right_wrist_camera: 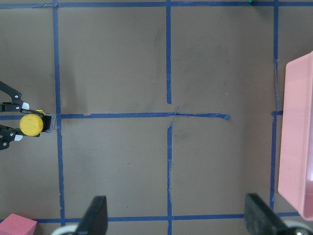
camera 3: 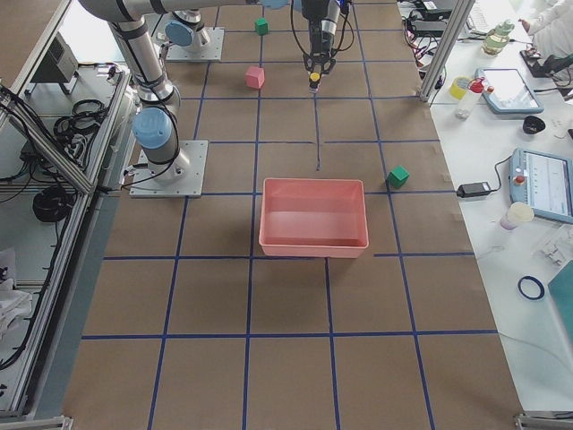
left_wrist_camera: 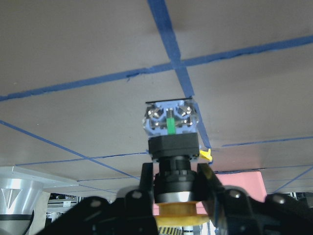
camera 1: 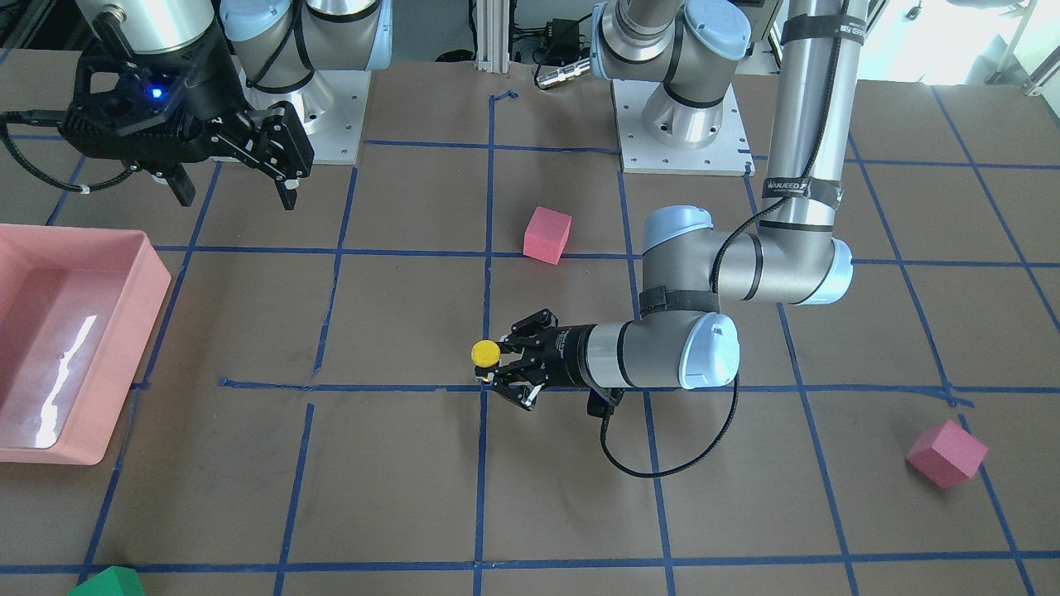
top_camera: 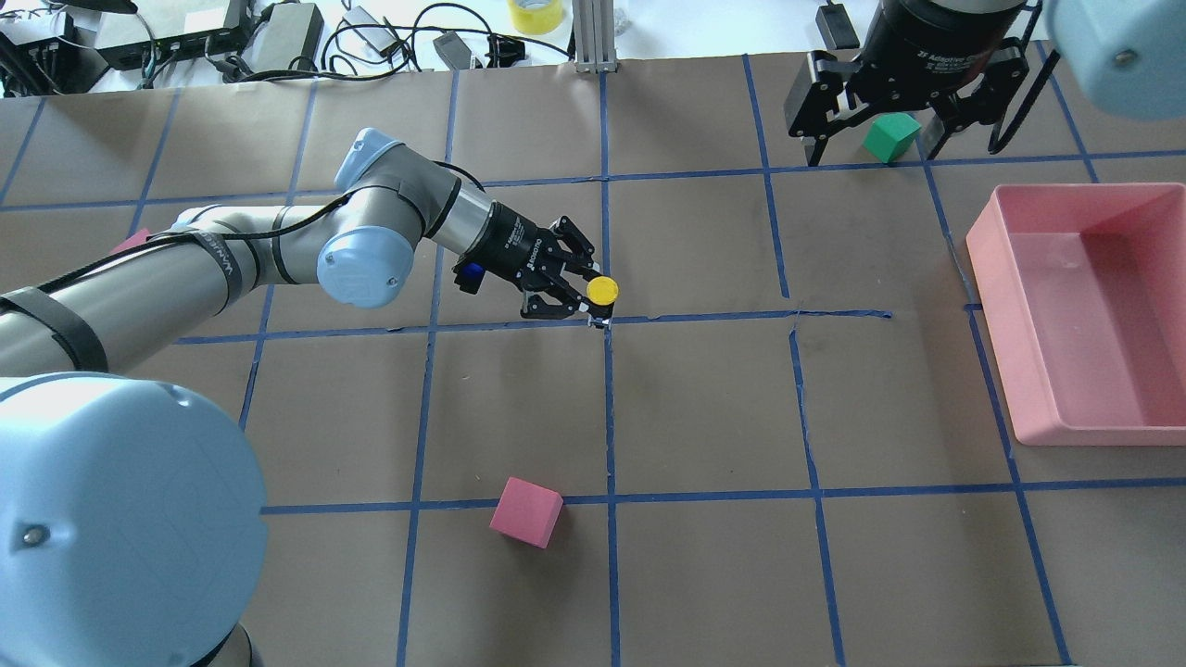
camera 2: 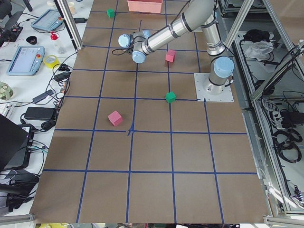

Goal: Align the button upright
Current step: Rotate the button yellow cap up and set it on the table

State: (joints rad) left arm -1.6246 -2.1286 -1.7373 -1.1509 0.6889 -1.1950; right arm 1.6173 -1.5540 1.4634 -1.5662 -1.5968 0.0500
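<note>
The button (top_camera: 602, 290) has a round yellow cap, a black body and a silvery terminal base. My left gripper (top_camera: 582, 293) is shut on its black body, low over a blue tape crossing at mid-table. Seen from above, the cap faces up (camera 1: 484, 353). In the left wrist view the base (left_wrist_camera: 171, 119) points at the table, the cap (left_wrist_camera: 178, 218) sits near the camera, and the fingers (left_wrist_camera: 146, 187) clamp the body. The base does not touch the paper. My right gripper (top_camera: 871, 148) is open and empty, high above the table's right part; its fingers (right_wrist_camera: 96, 216) frame the right wrist view.
A pink cube (top_camera: 525, 511) lies near the robot's side and another pink cube (camera 1: 946, 453) lies far to the left. A green cube (top_camera: 890, 136) sits well beyond my right gripper. A pink tray (top_camera: 996, 324) stands at the right. Blue tape lines grid the brown paper.
</note>
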